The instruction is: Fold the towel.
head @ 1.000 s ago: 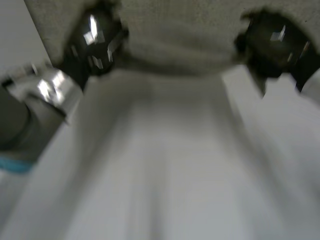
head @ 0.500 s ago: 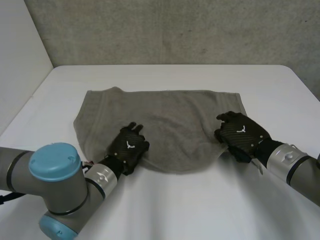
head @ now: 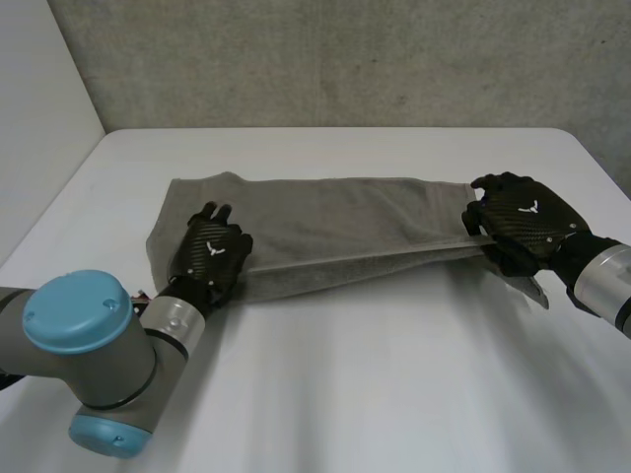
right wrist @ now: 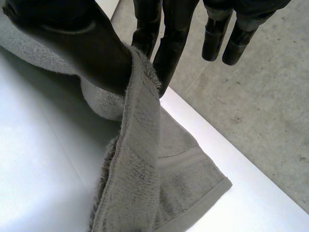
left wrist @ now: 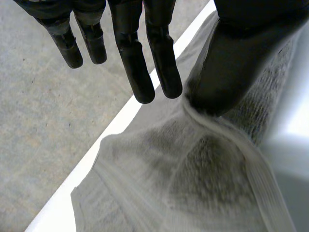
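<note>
My left hand (head: pixel 210 258) now sits further toward 11 o'clock and my right hand (head: pixel 520 225) further toward 1 o'clock, wider apart than before. The near edge of the grey terry towel (head: pixel 335 222), earlier sagging toward 6 o'clock, now runs straight and taut between them.

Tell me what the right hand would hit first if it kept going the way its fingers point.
Probably nothing close: the right hand, pinching the towel, points over the towel's far corner and bare table toward the grey wall. Its height is unclear.
</note>
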`<action>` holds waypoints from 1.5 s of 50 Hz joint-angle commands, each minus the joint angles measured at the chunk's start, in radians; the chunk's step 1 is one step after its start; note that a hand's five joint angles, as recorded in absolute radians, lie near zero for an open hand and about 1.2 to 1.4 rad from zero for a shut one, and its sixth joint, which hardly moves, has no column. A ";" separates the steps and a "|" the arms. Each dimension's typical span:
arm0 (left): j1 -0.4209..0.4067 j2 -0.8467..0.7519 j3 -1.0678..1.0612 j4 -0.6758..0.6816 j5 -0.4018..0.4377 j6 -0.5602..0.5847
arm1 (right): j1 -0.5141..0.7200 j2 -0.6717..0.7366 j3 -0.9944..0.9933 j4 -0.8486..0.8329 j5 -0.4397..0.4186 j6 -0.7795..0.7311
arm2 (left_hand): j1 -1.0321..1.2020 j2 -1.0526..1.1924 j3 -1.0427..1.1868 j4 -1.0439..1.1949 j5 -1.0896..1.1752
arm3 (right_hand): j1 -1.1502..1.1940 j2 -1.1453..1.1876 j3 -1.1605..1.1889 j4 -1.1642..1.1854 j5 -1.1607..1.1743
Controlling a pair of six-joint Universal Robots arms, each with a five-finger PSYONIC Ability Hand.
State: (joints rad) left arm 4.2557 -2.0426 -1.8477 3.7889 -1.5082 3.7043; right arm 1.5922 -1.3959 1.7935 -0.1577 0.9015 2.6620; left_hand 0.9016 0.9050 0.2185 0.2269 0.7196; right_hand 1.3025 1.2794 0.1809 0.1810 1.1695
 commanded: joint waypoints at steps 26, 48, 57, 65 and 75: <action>0.066 0.261 -0.048 -0.228 0.013 0.008 | -0.156 -0.023 -0.088 0.162 -0.030 -0.007 | 0.322 0.318 -0.044 -0.052 0.329 | 0.094 0.117 -0.006 -0.006 0.052; 0.231 0.577 -0.032 -0.734 0.298 0.014 | -0.296 -0.143 -0.126 0.513 -0.225 -0.229 | 0.495 0.491 -0.044 -0.052 0.502 | 0.094 0.117 -0.006 -0.006 0.052; 0.363 0.607 0.050 -0.859 0.387 0.016 | -0.307 -0.114 -0.190 0.744 -0.208 -0.552 | 0.495 0.491 -0.044 -0.052 0.502 | 0.094 0.117 -0.006 -0.006 0.052; 0.366 0.376 0.166 -0.873 0.399 0.028 | -0.155 0.148 -0.373 0.765 -0.100 -0.593 | 0.495 0.491 -0.044 -0.052 0.502 | 0.094 0.117 -0.006 -0.006 0.052; 0.322 -0.002 0.450 -0.894 0.327 0.049 | 0.020 0.437 -0.738 0.670 0.008 -0.466 | 0.495 0.491 -0.044 -0.052 0.502 | 0.094 0.117 -0.006 -0.006 0.052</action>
State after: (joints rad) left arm 4.6103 -1.8548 -1.5550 2.9032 -1.1257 3.7462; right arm 1.5428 -1.0906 1.2416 0.5923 0.8841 2.0856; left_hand 1.2499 1.3452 0.2185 0.2269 1.1513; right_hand 1.3025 1.2794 0.1810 0.1810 1.1712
